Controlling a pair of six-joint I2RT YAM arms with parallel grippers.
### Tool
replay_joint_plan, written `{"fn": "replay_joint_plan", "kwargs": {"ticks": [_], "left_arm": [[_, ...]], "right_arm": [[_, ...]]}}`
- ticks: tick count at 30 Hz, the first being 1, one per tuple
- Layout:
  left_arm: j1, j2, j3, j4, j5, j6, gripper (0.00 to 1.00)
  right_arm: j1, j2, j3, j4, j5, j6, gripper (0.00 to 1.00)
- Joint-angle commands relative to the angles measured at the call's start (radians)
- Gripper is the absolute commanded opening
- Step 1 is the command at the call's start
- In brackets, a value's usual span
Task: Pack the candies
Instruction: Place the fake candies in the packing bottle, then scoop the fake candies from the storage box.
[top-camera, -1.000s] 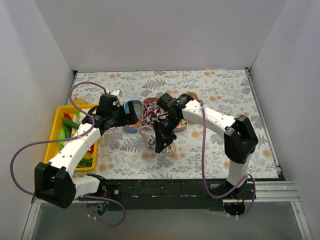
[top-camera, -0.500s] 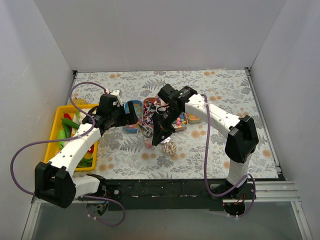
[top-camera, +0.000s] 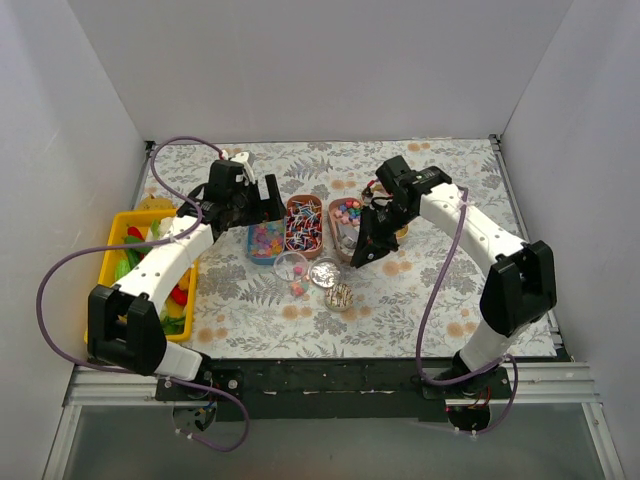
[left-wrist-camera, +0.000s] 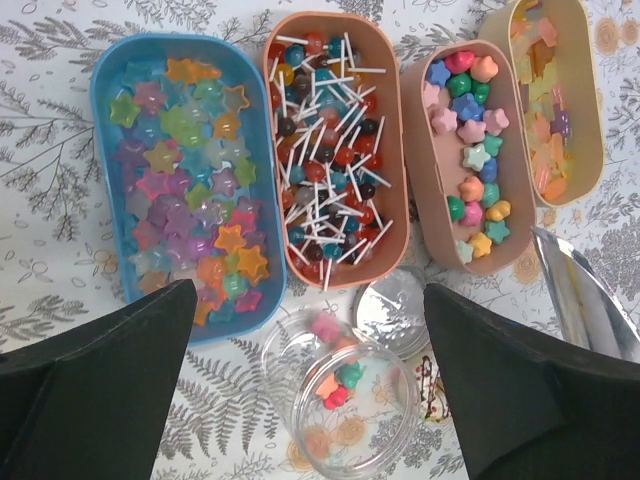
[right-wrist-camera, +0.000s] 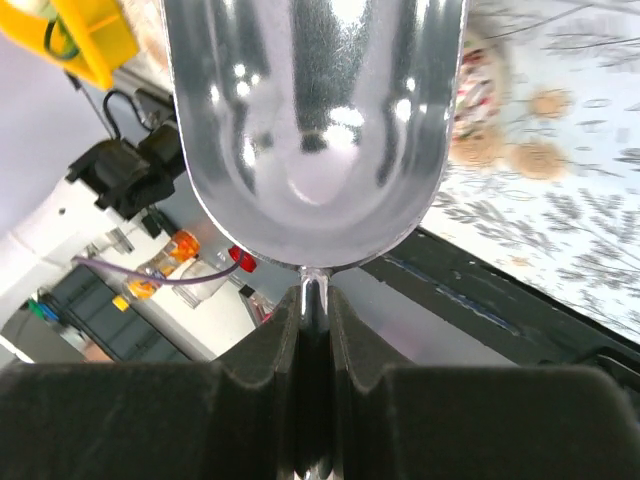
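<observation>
Four oval trays of candies lie in a row: a blue tray (left-wrist-camera: 108, 120) of star gummies, an orange tray (left-wrist-camera: 385, 100) of lollipop sticks, a beige tray (left-wrist-camera: 425, 190) of star and heart sweets, and a yellow tray (left-wrist-camera: 590, 110). A clear jar (left-wrist-camera: 340, 395) stands upright below them with a few sweets inside, its lid (left-wrist-camera: 395, 310) beside it. My left gripper (left-wrist-camera: 310, 400) is open and empty, hovering above the blue tray. My right gripper (right-wrist-camera: 315, 300) is shut on the handle of a metal scoop (right-wrist-camera: 315, 120), held above the beige tray (top-camera: 345, 225).
A yellow bin (top-camera: 110, 270) of toy vegetables stands at the left edge. A small round patterned object (top-camera: 340, 296) lies in front of the lid (top-camera: 323, 273). White walls close in the table on three sides.
My right arm has swung the scoop back and to the right, from beside the jar to above the beige tray. My left gripper has drawn back.
</observation>
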Motion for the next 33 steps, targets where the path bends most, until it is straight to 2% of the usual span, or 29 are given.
{"fn": "replay_joint_plan", "kwargs": {"ticks": [1, 9, 20, 27, 33], "left_arm": [[0.001, 0.034, 0.070, 0.033, 0.031, 0.015, 0.98], [0.001, 0.042, 0.055, 0.071, 0.058, 0.001, 0.98], [0.000, 0.099, 0.058, 0.102, 0.064, 0.015, 0.98], [0.000, 0.202, 0.137, 0.105, 0.048, 0.044, 0.98], [0.000, 0.275, 0.215, 0.108, 0.052, 0.046, 0.98]], "right_arm": [[-0.066, 0.061, 0.018, 0.010, 0.004, -0.062, 0.01], [-0.147, 0.220, 0.100, -0.031, -0.085, -0.068, 0.01], [-0.167, 0.312, 0.135, -0.083, -0.164, -0.048, 0.01], [-0.172, 0.374, 0.150, -0.083, -0.119, -0.052, 0.01], [-0.192, 0.421, 0.213, -0.092, -0.018, -0.055, 0.01]]}}
